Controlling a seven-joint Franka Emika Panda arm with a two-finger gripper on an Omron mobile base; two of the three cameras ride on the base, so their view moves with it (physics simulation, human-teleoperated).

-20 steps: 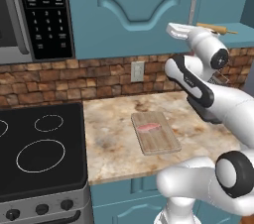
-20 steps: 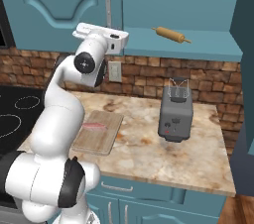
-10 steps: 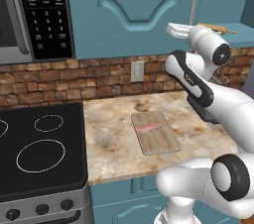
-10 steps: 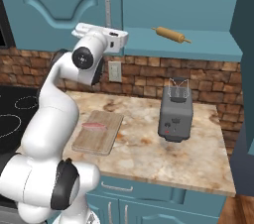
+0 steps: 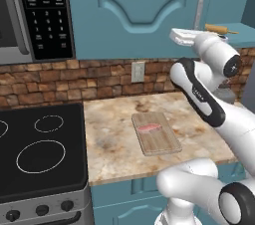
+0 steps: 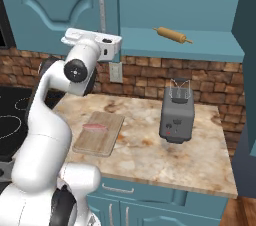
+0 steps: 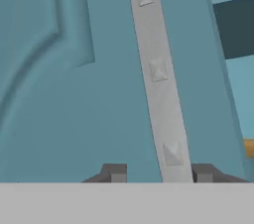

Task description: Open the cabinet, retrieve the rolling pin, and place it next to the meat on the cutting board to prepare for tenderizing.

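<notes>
1. The tool [image 7: 158, 173] was up against the left door [image 5: 134, 5] of the cabinet [image 6: 165, 0], its two fingertips [image 7: 115, 173] standing either side of the silver bar handle [image 7: 158, 79]. There was a gap between tip and bar on the left side only, so the jaws were narrow but not clamped; nothing was held.
2. The hand pointed straight at the door face, which kept the handle between the tips, close to the right one, probably so that a small closing would catch it.
3. That door was slightly open. To its right the cabinet was open, baring the teal shelf [image 6: 200, 50].
4. The pin [image 6: 172, 35] lay on that shelf, on its side and slightly askew, well right of the tool and above the toaster [image 6: 176, 112]. In the left base view it showed just past the arm's wrist [image 5: 222, 30].
5. The board [image 5: 155, 133] lay flat on the table [image 5: 109, 139], below the slightly open door, left of the toaster and right of the stove [image 5: 35, 149].
6. The meat [image 5: 149, 128] sat on the board's far half, leaving the near part bare; I judged that to be the room meant for the pin.
7. I judged the task early: the pin was untouched, and the tool stood at a handle, not at the shelf.
8. A reach right to the pin would need the arm to get around the slightly open door's edge.
</notes>
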